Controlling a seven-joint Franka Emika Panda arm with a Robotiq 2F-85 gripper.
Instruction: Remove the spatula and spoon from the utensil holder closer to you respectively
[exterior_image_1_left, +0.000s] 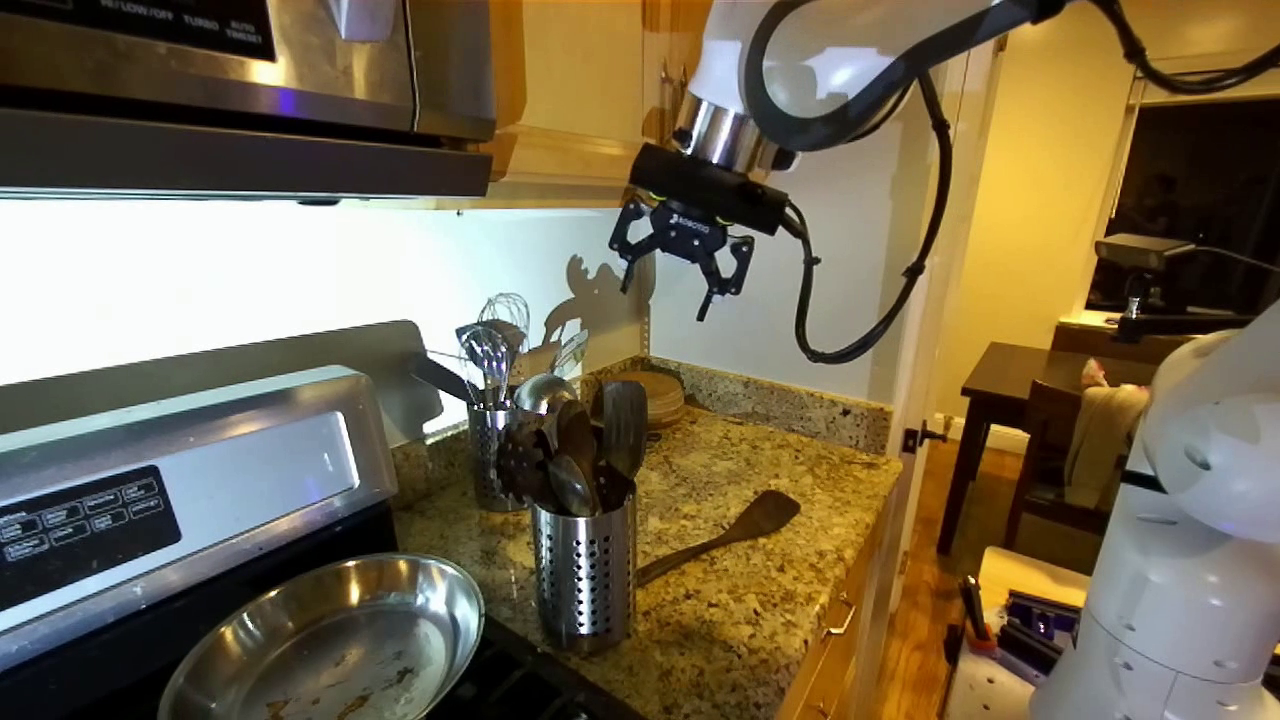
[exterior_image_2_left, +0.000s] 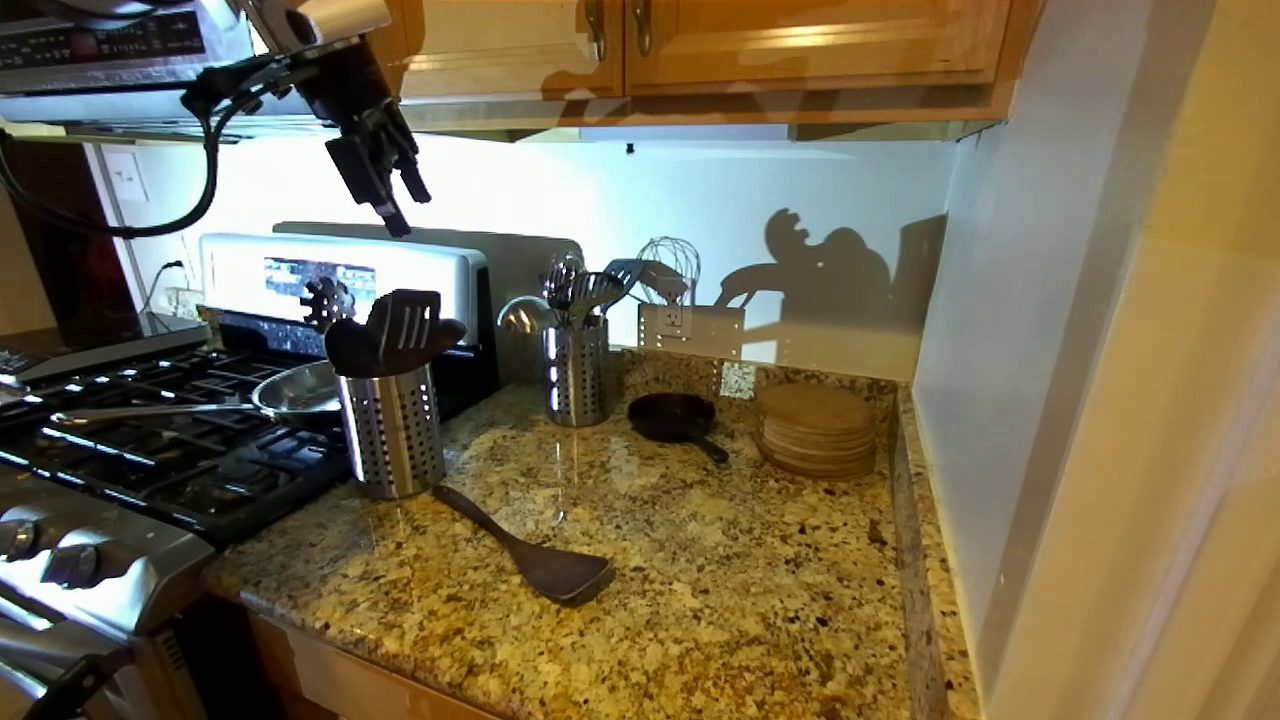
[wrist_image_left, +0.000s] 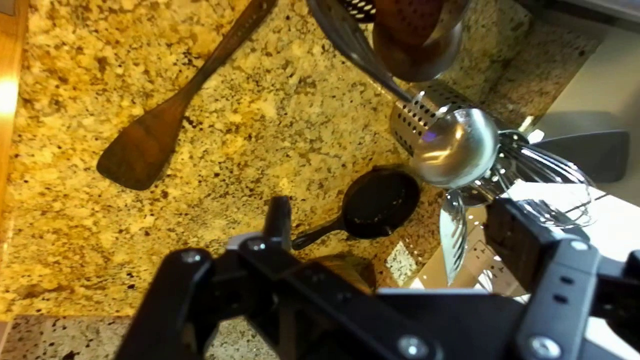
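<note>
The dark brown spatula lies on the granite counter in both exterior views (exterior_image_1_left: 767, 514) (exterior_image_2_left: 565, 574), its handle end beside the nearer utensil holder; it also shows in the wrist view (wrist_image_left: 142, 147). The shiny perforated utensil holder (exterior_image_1_left: 586, 580) (exterior_image_2_left: 395, 430) stands upright by the stove. It holds several dark utensils, among them a rounded spoon (exterior_image_1_left: 576, 432) and a slotted turner (exterior_image_1_left: 625, 425) (exterior_image_2_left: 412, 325); their handles are hidden inside. My gripper (exterior_image_1_left: 664, 298) (exterior_image_2_left: 408, 212) (wrist_image_left: 392, 206) is open and empty, high above the counter and well above the utensils.
Another metal holder (exterior_image_1_left: 490, 455) (exterior_image_2_left: 577, 375) with silver utensils stands by the back wall. A small black skillet (exterior_image_2_left: 672, 416) (wrist_image_left: 382, 202) and a stack of round boards (exterior_image_2_left: 816, 430) (exterior_image_1_left: 662, 400) are near it. A steel pan (exterior_image_1_left: 330, 640) sits on the stove. Cabinets (exterior_image_2_left: 800, 50) hang above.
</note>
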